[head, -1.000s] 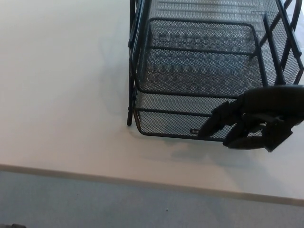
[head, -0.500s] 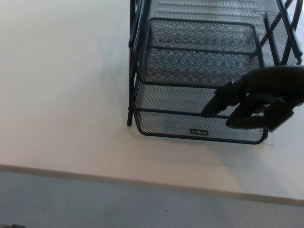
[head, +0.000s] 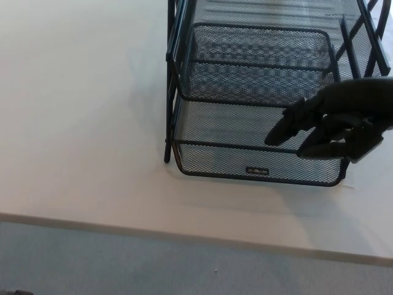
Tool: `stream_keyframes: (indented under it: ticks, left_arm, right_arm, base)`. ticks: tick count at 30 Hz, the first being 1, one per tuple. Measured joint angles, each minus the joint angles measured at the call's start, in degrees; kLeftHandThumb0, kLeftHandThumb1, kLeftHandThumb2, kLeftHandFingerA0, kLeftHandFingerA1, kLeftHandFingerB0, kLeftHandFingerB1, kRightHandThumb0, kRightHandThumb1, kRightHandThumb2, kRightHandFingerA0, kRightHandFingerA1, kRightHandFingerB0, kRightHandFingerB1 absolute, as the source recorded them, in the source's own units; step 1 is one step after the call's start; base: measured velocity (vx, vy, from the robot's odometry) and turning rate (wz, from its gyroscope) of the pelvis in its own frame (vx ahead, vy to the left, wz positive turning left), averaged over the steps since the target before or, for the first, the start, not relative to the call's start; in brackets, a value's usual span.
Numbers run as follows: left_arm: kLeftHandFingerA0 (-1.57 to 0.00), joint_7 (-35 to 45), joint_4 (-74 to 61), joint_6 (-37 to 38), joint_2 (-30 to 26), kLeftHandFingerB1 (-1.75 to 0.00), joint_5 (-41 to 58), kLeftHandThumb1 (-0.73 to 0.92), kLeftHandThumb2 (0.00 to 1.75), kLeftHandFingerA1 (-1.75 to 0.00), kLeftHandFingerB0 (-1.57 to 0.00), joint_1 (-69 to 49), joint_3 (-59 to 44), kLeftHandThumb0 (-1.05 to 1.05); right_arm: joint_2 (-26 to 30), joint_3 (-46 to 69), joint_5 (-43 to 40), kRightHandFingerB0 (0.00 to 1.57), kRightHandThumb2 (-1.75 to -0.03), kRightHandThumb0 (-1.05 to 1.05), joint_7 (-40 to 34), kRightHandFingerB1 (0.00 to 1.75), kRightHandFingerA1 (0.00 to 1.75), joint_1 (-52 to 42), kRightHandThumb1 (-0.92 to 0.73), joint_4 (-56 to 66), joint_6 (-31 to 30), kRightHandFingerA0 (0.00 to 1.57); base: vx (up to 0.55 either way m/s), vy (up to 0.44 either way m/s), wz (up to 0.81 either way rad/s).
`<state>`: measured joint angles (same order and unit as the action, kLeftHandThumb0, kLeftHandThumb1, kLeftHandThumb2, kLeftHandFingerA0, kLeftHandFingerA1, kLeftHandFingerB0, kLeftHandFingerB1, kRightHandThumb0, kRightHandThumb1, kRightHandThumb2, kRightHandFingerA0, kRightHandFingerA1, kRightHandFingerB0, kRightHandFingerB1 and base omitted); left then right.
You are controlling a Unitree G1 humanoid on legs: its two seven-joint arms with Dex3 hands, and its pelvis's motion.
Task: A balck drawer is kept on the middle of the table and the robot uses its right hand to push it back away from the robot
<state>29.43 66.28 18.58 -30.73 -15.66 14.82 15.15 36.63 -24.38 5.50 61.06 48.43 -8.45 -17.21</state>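
Observation:
A black wire-mesh drawer unit (head: 258, 92) stands on the white table (head: 80, 123), with stacked trays in a black frame. Its lowest tray (head: 227, 166) is slid out toward me and carries a small label on its front wall. My right hand (head: 334, 123) comes in from the right and hovers over the right part of that pulled-out tray, fingers (head: 288, 126) spread and pointing left, holding nothing. I cannot tell whether the fingertips touch the mesh. My left hand does not show.
The table's front edge (head: 184, 236) runs across the lower part of the picture, with grey floor (head: 153, 270) below it. White tabletop stretches to the left of the drawer unit.
My right hand has risen from the tray's front wall near the label to above the tray's right side. The drawer unit sits in the same place as before.

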Motion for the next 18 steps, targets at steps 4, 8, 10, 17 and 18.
stream_keyframes:
  ticks: [4,8,10,17,18]
  left_arm:
    - [-0.29,-0.01,0.05,-0.01,0.01,-0.29,0.05,0.70,0.61,-0.32,-0.23,0.00,-0.16,-0.58]
    - [-0.28,-0.01,0.03,-0.01,0.02,-0.29,0.06,0.70,0.61,-0.31,-0.23,0.05,-0.15,-0.59]
    - [-0.29,-0.01,0.02,-0.01,0.02,-0.29,0.05,0.71,0.62,-0.31,-0.23,0.05,-0.11,-0.59]
    - [-0.32,0.00,-0.05,-0.01,0.02,-0.29,0.09,0.71,0.61,-0.32,-0.23,0.09,-0.09,-0.58]
    - [-0.32,0.00,-0.04,-0.01,0.02,-0.29,0.09,0.71,0.61,-0.32,-0.23,0.09,-0.10,-0.58]
  right_arm:
    - [0.02,0.17,0.43,0.22,-0.64,-0.61,0.08,0.29,0.33,-0.58,-0.81,1.29,0.22,0.30]
    - [0.55,0.63,0.73,0.22,-0.64,-0.62,0.25,0.29,0.34,-2.66,-0.81,6.16,0.20,0.31]
    - [1.16,0.97,0.70,0.22,-0.65,-0.65,0.34,0.28,0.32,-4.19,-0.82,9.47,0.16,0.29]
    - [4.16,4.18,0.05,0.24,-0.65,-0.64,1.07,0.30,0.36,-10.73,-0.83,23.43,-0.64,0.31]
    - [4.27,4.48,-0.07,0.24,-0.65,-0.64,1.12,0.30,0.36,-11.14,-0.83,24.23,-0.70,0.31]
  base:
    - [0.00,0.000,0.00]
    - [0.00,0.000,0.00]
    - [0.00,0.000,0.00]
    - [0.00,0.000,0.00]
    - [0.00,0.000,0.00]
